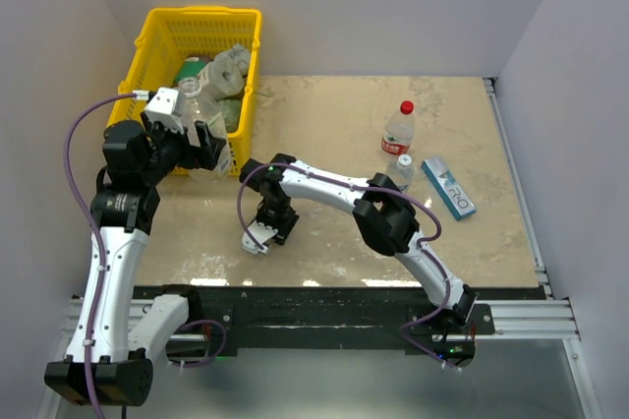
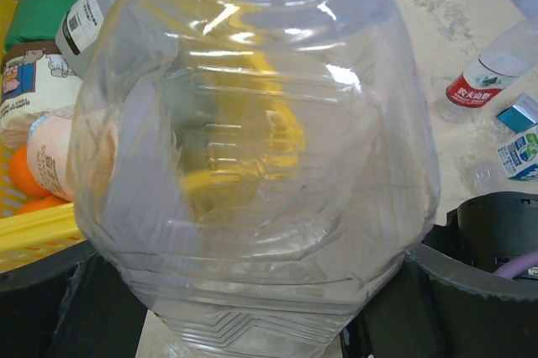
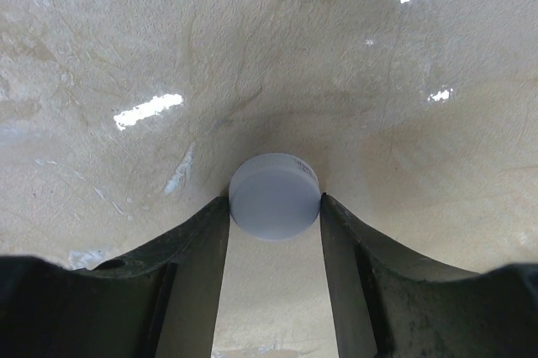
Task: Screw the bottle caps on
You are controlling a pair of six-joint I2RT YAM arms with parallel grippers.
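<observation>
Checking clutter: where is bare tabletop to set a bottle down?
Free: far middle, between yellow basket and red-labelled bottle; near-right corner, before the blue-and-white box. Crowded: centre, right gripper at white cap; basket's edge, left gripper holding clear bottle.

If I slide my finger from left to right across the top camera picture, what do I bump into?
First the yellow basket → right pincer → red-labelled bottle → blue-and-white box.

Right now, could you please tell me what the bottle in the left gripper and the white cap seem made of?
Bottle: thin clear plastic, glossy; the basket shows through its ribbed wall. White cap: probably matte opaque plastic, evenly dull.
</observation>
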